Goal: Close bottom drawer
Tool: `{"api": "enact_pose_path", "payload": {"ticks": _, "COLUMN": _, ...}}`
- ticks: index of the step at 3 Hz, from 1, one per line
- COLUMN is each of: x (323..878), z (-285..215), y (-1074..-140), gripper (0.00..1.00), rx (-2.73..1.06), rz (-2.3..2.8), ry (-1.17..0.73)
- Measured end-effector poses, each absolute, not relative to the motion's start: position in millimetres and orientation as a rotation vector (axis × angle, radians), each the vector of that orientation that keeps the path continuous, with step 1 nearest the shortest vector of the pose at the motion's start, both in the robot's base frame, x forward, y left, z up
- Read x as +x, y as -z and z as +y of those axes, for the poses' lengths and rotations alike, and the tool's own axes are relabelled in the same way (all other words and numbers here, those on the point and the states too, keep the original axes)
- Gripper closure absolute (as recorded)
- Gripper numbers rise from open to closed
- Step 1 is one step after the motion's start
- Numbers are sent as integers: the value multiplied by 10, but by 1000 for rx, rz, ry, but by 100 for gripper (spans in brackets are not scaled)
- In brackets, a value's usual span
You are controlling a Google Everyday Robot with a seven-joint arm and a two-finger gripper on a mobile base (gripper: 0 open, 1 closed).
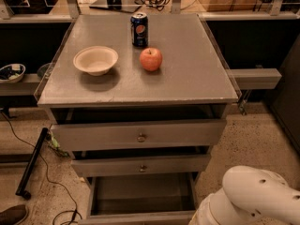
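- The bottom drawer [140, 193] is the lowest of 3 in the grey cabinet [197, 78], at the near edge of the view. It is pulled well out towards the near side, and its plain box shows bare inside. Its front panel runs along the near edge of the view.
- The middle drawer [140, 165] just above it is out a little, with a small round knob at its centre.
- The top drawer [138, 134] is also out a little. It has the widest front and a larger knob.
- The arm [258, 196], white and rounded, is at the near right, just right of the bottom drawer's near right corner.
- The gripper is out of view past the near edge, so I cannot tell if it is apart or together.
- On the cabinet top stand 3 things: a pale bowl [95, 60] to the left, a red apple [151, 59] at the middle, and a blue can [139, 29] upright just beyond the apple.
- On the floor to the left lie a black pole [32, 163], a thin cable [47, 172] and a shoe [11, 214].
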State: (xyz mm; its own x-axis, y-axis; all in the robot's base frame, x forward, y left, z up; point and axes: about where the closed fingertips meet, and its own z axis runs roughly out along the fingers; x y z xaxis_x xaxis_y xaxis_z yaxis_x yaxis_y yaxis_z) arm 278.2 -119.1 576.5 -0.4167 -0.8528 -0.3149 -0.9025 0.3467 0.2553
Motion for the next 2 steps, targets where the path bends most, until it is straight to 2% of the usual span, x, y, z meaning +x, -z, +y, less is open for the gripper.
{"api": "enact_pose_path", "payload": {"ticks": 2, "x": 2674, "z": -1129, "y": -5555, "gripper": 100, "rx": -1571, "rz": 2500, "ry": -659}}
